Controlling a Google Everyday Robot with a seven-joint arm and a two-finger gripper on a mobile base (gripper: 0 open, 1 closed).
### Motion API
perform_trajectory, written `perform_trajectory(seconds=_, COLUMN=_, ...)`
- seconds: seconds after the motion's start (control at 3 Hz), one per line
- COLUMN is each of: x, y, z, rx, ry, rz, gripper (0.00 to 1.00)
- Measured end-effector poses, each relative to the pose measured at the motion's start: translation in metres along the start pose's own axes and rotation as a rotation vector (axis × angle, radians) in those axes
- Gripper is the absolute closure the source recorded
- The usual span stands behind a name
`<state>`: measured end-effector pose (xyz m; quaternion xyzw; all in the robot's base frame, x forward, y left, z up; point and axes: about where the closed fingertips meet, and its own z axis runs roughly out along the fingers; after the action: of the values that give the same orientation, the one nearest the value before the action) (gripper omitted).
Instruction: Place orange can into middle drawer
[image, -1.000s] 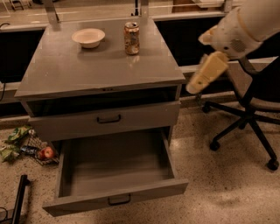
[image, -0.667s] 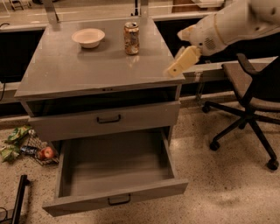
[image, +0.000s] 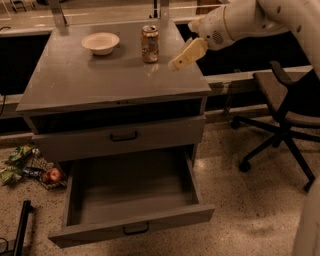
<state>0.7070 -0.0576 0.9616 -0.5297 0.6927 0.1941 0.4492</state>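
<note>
The orange can (image: 149, 44) stands upright on the grey cabinet top (image: 90, 80), near its back edge. My gripper (image: 179, 61) hangs over the top's right side, a little right of the can and apart from it, reaching in from the upper right on a white arm. The middle drawer (image: 131, 199) is pulled out wide and its deep tray holds nothing. Its small black handle (image: 136, 229) shows on the front.
A cream bowl (image: 100, 42) sits on the top, left of the can. A shut drawer front (image: 120, 136) lies above the open one. A black office chair (image: 285, 115) stands at the right. Litter and an apple (image: 52, 175) lie on the floor at left.
My gripper has moved left, from beside the cabinet's right edge to over its top, closer to the can. Nothing else has moved.
</note>
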Motion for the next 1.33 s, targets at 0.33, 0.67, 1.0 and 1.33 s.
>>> perform_trajectory(seconds=0.33, x=0.017, y=-0.021, z=0.033, rx=-0.002, ry=-0.069, rz=0.062, gripper=0.00)
perform_trajectory(seconds=0.67, x=0.040, y=-0.078, z=0.075, rx=0.105, ry=-0.167, rz=0.153, gripper=0.00)
perform_trajectory(seconds=1.0, x=0.049, y=-0.111, z=0.089, rx=0.210, ry=-0.199, rz=0.217, gripper=0.00)
perform_trajectory(seconds=1.33, x=0.026, y=-0.135, z=0.107, rx=0.304, ry=-0.270, rz=0.253, gripper=0.00)
